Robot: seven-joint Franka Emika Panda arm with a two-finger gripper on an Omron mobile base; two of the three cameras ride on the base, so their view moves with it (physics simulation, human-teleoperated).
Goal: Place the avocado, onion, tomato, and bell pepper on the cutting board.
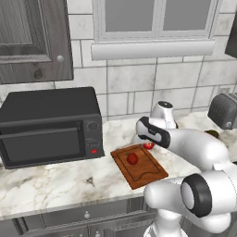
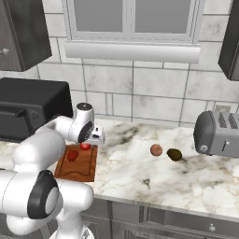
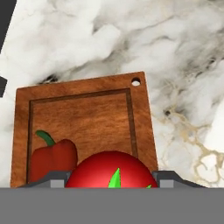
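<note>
- We are seeing the gripper (image 3: 112, 177) closed on the tomato (image 3: 109, 169), a dark finger (image 3: 57, 178) sitting against each side of the red fruit, its green cap facing the hand camera.
- We are finding the held tomato (image 1: 148, 145) hanging over the far end of the cutting board (image 1: 144, 172); we cannot tell whether it is touching the wood.
- We are noting the bell pepper (image 1: 133, 159) lying inside the board's groove, its green stem showing, just beside the tomato in the hand view.
- We are locating the cutting board on the marble counter (image 2: 140, 172), just right of the microwave (image 1: 48, 125).
- We are listing the onion (image 2: 156, 150) and the avocado (image 2: 174, 154) resting side by side on the bare counter, well apart from the board, near the toaster (image 2: 218, 132).
</note>
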